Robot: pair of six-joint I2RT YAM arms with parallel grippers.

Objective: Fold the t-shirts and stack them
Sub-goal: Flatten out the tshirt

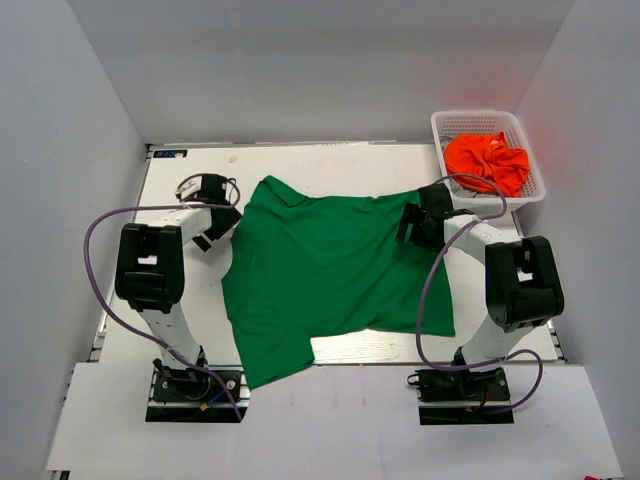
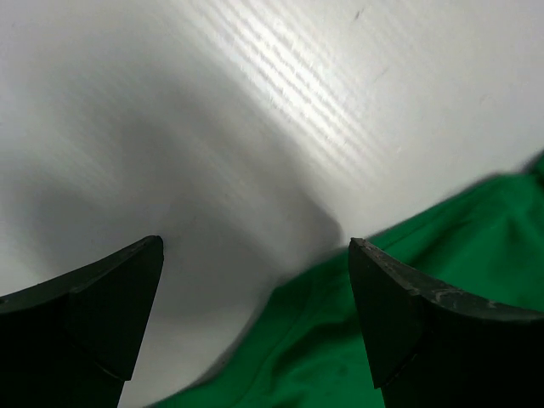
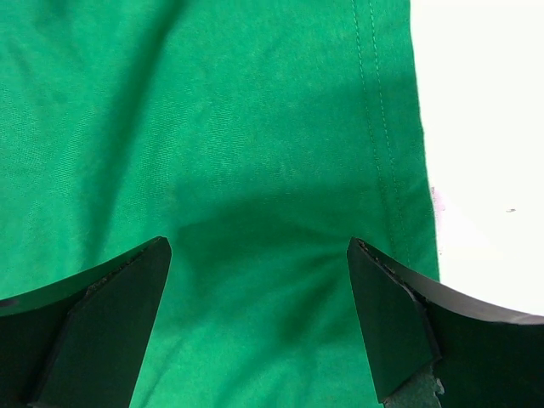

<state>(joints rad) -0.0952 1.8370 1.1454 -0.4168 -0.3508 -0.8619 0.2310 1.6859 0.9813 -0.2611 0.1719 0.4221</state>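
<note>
On the table (image 1: 330,160), the green t-shirt (image 1: 330,270) was laid out flat, seemingly for folding. The left gripper (image 2: 255,263) was held spread at its edge and the right gripper (image 3: 259,255) spread over cloth near a hem, with nothing pinched. The orange t-shirt (image 1: 487,160) was seen crumpled in the basket (image 1: 478,114), partly hidden.

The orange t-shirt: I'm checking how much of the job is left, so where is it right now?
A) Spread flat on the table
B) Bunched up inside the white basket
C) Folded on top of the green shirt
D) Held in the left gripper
B: the orange t-shirt lies crumpled inside the white basket at the far right, apart from the green t-shirt, which is spread on the table.
</note>
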